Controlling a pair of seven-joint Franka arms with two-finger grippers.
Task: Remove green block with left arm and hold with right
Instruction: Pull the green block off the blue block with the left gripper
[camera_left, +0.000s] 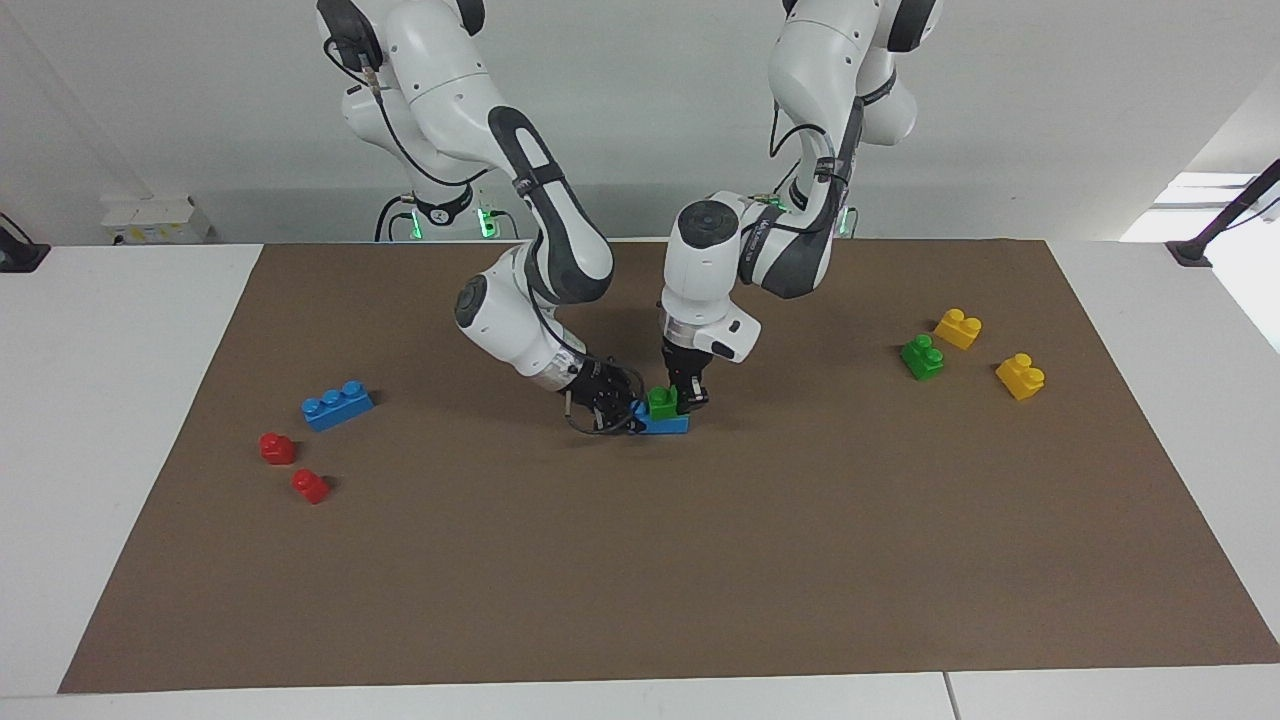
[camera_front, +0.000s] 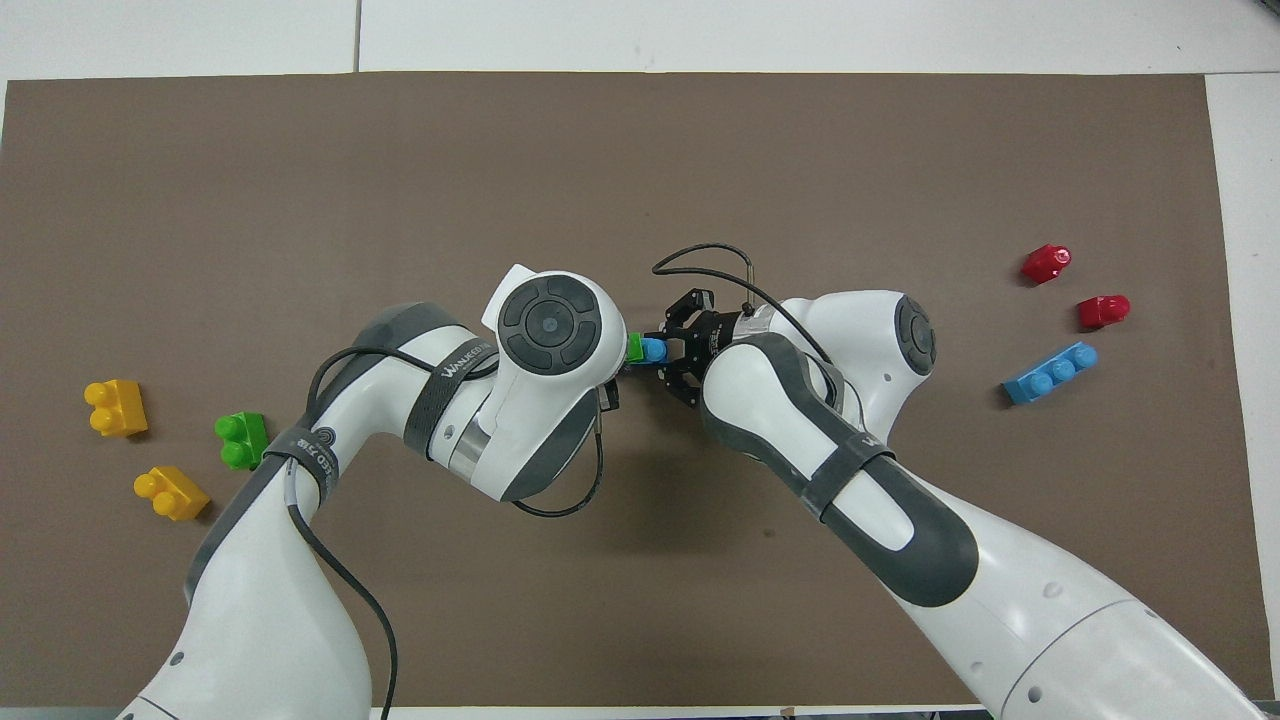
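Green block (camera_left: 661, 403) sits stacked on a blue brick (camera_left: 668, 424) at the middle of the brown mat (camera_left: 640, 600). The left gripper (camera_left: 680, 399) comes straight down and pinches the green block between its fingers. The right gripper (camera_left: 622, 412) lies low beside the stack, clamped on the blue brick's end. A 2nd green brick (camera_left: 921, 356) rests near 2 yellow bricks (camera_left: 957, 327).

High facing view, steep overhead, opposed
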